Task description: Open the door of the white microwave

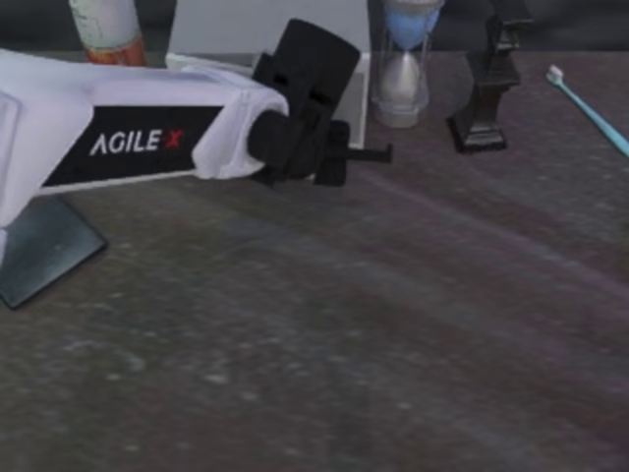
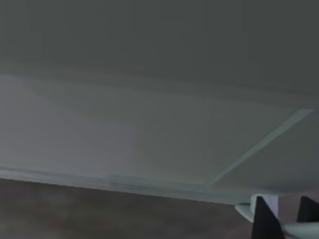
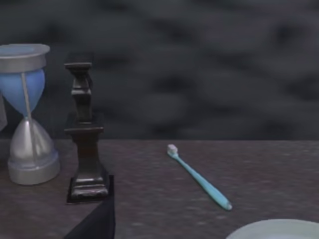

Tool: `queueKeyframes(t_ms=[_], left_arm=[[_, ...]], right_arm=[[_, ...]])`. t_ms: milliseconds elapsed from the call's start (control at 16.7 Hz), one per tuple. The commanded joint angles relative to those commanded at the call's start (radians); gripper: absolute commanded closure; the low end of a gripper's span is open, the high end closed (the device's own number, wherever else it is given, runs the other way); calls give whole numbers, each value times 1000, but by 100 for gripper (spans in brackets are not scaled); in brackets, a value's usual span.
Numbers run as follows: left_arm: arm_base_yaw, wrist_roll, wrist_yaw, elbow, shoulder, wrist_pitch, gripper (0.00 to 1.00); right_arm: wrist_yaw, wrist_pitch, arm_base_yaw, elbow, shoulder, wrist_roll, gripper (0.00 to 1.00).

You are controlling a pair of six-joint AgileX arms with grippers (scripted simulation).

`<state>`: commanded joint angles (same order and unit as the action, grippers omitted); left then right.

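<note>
Right now the left arm, white with a black band, reaches from the table's left edge toward the back edge, where the boxy white microwave (image 1: 265,29) stands. Its black left gripper (image 1: 339,157) sits just in front of the microwave's front right corner, with thin fingers (image 1: 371,153) poking out toward the right, and from above I cannot tell whether they are spread or closed on anything. The left wrist view is filled by a pale grey-white panel, which I take for the white-framed door (image 2: 149,129) seen from very close, with two dark fingertips (image 2: 263,221) at the lower corner; no handle bar is plain there. At the table's left edge a dark grey slab lies low beside the arm; what it is I cannot say. I judge the arm to be at the approach or hooking step, close against the door. The next move calls for a sure catch on the door's edge or handle, then a pull along an arc about the hinge, not straight back. Right of the microwave along the back edge stand a blue-and-silver hourglass (image 1: 405,64) and a dark carved pedestal statuette (image 1: 488,84), with a light-blue toothbrush (image 1: 590,108) near the back right corner. Of the right gripper, a dark finger shows at the lower edge of the right wrist view.
</note>
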<state>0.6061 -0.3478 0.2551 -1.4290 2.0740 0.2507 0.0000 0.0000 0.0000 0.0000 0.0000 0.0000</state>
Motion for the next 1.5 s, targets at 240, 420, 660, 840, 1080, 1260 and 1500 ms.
queueKeyframes(t_ms=[240, 420, 660, 840, 1080, 1260, 1500], left_arm=[[0, 0, 0, 0, 0, 0, 100], [0, 0, 0, 0, 0, 0, 100], [0, 0, 0, 0, 0, 0, 100], [9, -2, -9, 4, 3, -1, 100], [-4, 35, -32, 42, -24, -23, 100], [-13, 65, -51, 73, -45, -41, 100], [-14, 68, -54, 76, -48, -43, 100]], right_arm=[[0, 0, 0, 0, 0, 0, 0], [0, 0, 0, 0, 0, 0, 0], [0, 0, 0, 0, 0, 0, 0], [0, 0, 0, 0, 0, 0, 0], [0, 0, 0, 0, 0, 0, 0], [0, 0, 0, 0, 0, 0, 0], [0, 0, 0, 0, 0, 0, 0]])
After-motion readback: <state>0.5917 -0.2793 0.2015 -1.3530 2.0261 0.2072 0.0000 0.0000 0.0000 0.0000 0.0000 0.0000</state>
